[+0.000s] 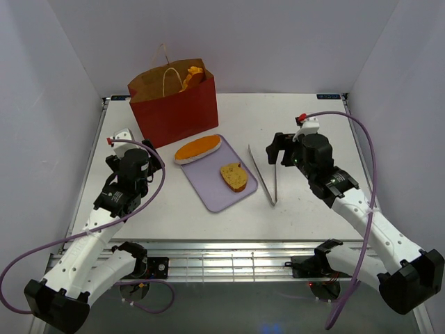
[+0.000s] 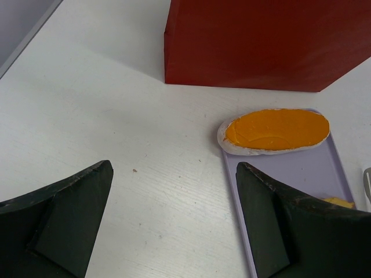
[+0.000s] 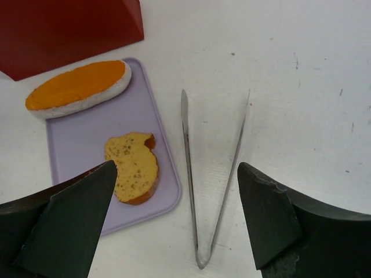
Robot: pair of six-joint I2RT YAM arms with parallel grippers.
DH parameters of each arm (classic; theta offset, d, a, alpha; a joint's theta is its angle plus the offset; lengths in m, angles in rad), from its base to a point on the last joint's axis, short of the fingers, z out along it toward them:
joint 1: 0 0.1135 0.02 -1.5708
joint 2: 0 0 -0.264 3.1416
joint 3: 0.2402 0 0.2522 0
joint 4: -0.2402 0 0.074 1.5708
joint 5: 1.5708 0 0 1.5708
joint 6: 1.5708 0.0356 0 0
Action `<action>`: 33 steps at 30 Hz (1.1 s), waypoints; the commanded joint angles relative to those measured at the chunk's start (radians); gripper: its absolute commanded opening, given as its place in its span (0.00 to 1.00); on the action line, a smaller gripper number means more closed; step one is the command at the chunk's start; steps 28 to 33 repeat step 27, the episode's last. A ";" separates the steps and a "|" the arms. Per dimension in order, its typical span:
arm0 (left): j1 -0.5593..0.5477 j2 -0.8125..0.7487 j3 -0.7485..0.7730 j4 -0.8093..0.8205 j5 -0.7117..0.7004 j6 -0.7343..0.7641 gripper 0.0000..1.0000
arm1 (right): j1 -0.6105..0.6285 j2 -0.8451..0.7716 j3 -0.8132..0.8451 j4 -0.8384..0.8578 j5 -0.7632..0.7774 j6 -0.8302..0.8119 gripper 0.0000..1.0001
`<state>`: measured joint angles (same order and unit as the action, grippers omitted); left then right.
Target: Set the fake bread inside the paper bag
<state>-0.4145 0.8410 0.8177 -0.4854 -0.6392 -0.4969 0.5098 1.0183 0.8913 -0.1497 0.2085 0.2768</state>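
A long orange loaf (image 1: 197,149) lies across the far edge of the lavender tray (image 1: 215,195); it also shows in the left wrist view (image 2: 275,131) and the right wrist view (image 3: 77,88). A brown-crusted slice (image 1: 233,177) lies on the tray's right side, and shows in the right wrist view (image 3: 133,168). The red paper bag (image 1: 174,104) stands upright behind the tray with orange bread (image 1: 193,76) showing inside. My left gripper (image 1: 148,154) is open and empty, left of the tray. My right gripper (image 1: 277,149) is open and empty, above the tongs.
Metal tongs (image 1: 268,177) lie open on the table right of the tray, their joint toward me; they show in the right wrist view (image 3: 208,179). The white table (image 1: 313,202) has raised edges at the back and sides.
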 commanded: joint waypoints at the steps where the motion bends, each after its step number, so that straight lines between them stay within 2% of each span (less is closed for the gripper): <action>1: -0.001 0.006 0.001 0.013 -0.004 0.006 0.98 | -0.004 -0.079 -0.061 -0.063 0.045 0.001 0.90; 6: -0.001 0.032 0.008 0.010 -0.005 0.014 0.98 | -0.004 -0.177 -0.123 -0.067 0.084 -0.025 0.90; 10: -0.001 0.036 0.001 0.010 -0.022 0.017 0.98 | -0.004 -0.207 -0.141 -0.045 0.051 -0.021 0.90; 16: -0.001 0.040 0.001 0.005 -0.059 0.020 0.98 | -0.005 -0.198 -0.137 -0.042 0.054 -0.002 0.90; 33: -0.001 0.063 0.008 0.002 -0.050 0.020 0.98 | -0.004 -0.144 -0.132 -0.051 0.058 0.035 0.90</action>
